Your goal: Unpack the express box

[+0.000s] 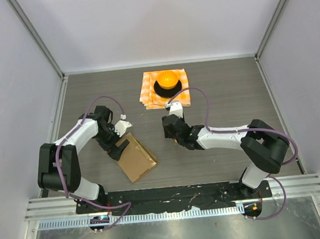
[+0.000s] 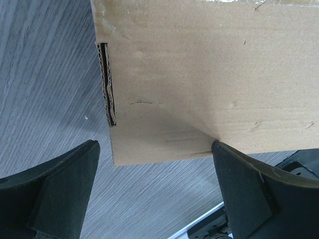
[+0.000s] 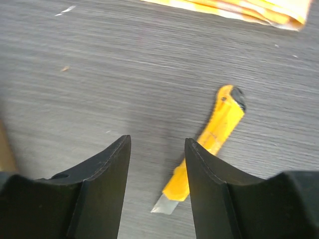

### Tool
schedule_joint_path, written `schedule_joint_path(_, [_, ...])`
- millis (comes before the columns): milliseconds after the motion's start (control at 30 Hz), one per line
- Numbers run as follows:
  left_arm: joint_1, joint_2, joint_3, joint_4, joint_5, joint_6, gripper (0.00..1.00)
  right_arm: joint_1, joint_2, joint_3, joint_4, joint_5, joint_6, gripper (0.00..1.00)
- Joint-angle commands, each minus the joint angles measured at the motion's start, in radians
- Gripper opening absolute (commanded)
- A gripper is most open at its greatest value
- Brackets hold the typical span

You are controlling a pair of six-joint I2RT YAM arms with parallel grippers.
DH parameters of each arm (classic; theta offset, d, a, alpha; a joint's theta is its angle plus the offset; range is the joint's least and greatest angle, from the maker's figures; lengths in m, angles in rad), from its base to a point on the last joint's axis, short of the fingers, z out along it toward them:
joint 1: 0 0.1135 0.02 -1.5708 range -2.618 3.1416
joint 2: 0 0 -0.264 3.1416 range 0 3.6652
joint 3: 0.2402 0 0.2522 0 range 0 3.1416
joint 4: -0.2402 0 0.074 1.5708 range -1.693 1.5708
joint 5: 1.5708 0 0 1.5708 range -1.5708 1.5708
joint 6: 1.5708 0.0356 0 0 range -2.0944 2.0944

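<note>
On the grey tabletop [image 1: 229,86], white walls [image 1: 152,20] around, we see the express box [image 1: 135,160]; left jaws, right jaws both apart.

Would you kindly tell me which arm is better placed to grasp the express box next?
Left: the left hand, open, frames a corner of the express box; the right hand hovers by the yellow knife, farther off.

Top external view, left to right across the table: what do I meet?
In order: left gripper → express box → right gripper. The checkered cloth overlaps the right gripper's span, so it is left out.
</note>
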Motion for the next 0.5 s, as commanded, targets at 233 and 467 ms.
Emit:
schedule_joint_path(233, [0.003,0.045,-0.048,0.073,-0.143,0.075,1.00,0.070,0.071,-0.069,0.588,-0.469,-0.272,0.45])
schedule_joint_path(467, [0.003,0.035,-0.056,0.073,-0.158,0.082,1.00,0.054,0.196,0.013,0.674,-0.652,-0.223,0.46])
